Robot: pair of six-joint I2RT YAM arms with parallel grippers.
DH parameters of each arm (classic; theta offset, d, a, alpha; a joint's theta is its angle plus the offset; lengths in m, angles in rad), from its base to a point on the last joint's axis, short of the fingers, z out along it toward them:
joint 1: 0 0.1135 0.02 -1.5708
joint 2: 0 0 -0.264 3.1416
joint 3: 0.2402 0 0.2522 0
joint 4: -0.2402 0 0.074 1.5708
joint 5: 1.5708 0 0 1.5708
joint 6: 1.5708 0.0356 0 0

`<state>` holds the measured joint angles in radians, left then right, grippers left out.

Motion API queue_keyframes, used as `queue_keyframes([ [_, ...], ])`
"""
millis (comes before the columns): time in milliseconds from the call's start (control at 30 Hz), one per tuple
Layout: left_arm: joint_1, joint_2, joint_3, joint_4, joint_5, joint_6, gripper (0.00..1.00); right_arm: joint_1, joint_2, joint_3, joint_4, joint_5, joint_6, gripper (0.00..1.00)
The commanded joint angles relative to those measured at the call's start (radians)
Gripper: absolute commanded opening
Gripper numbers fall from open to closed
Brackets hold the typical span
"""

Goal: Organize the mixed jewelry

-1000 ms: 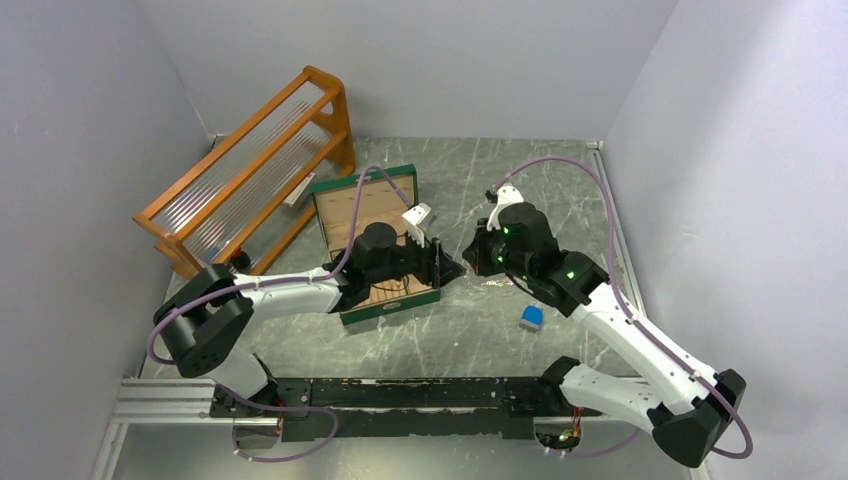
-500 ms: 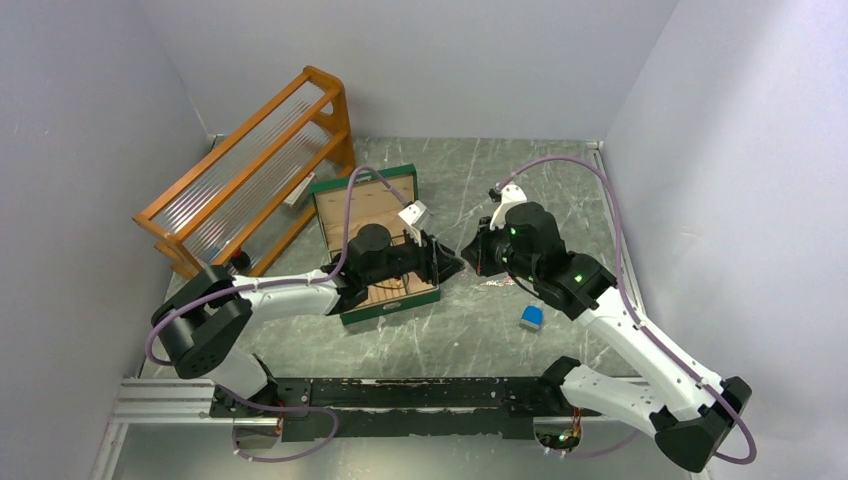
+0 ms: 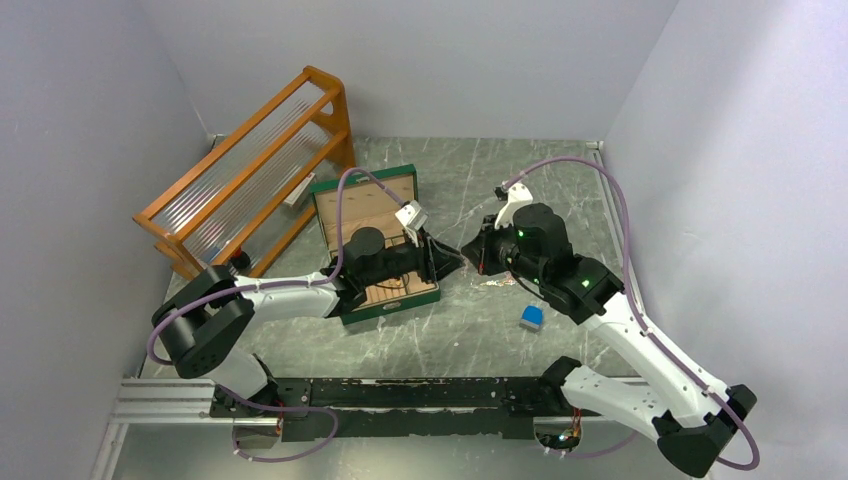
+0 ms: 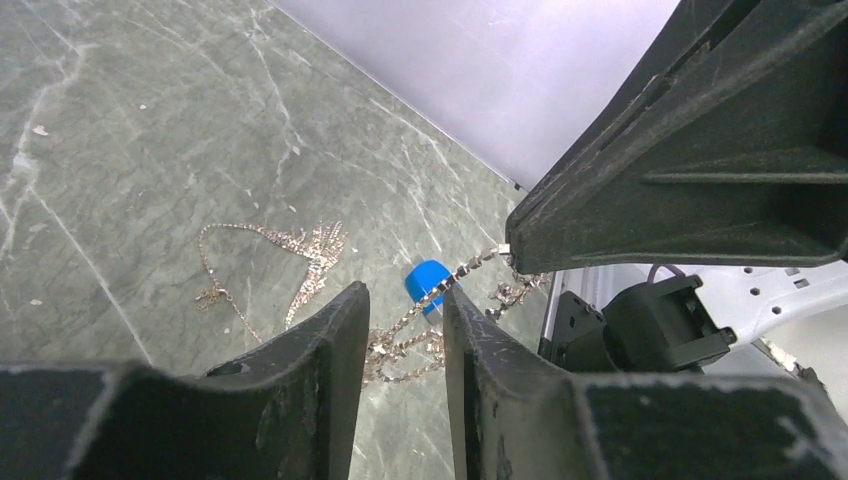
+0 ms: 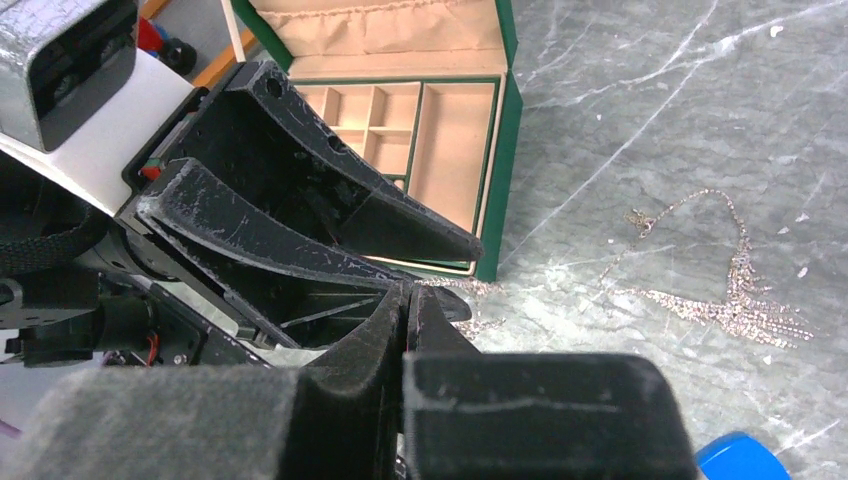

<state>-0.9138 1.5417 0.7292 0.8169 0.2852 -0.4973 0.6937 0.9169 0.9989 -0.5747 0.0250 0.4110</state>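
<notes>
Right pincer (image 5: 405,295) grips chain (image 4: 470,268) beside open green box (image 5: 497,150).

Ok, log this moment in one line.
right fingers: shut on chain | left fingers: open, chain between | necklace: loose on table

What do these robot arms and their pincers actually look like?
The left arm and right arm are white tubes with bulky black joints, each trailing a looping purple cable. Green lights glow on the right one. Both end in two scuffed black wedge-shaped fingers.
</notes>
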Motion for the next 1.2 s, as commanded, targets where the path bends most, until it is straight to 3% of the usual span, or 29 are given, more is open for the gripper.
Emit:
queue_keyframes([
  [0, -0.006, 0.014, -0.006, 0.080, 0.030, 0.014, 0.35, -0.007, -0.022, 0.026, 0.029, -0.009, 0.010, 0.00],
  [367, -0.005, -0.013, -0.002, 0.024, -0.013, 0.040, 0.05, -0.007, -0.023, 0.017, 0.041, 0.004, 0.019, 0.00],
  [733, -0.005, -0.121, 0.062, -0.318, -0.253, 0.111, 0.05, -0.008, 0.044, -0.018, 0.130, 0.080, 0.035, 0.00],
  [1167, -0.004, -0.175, 0.266, -0.794, -0.625, 0.184, 0.05, -0.007, 0.299, 0.002, 0.436, 0.016, 0.051, 0.00],
])
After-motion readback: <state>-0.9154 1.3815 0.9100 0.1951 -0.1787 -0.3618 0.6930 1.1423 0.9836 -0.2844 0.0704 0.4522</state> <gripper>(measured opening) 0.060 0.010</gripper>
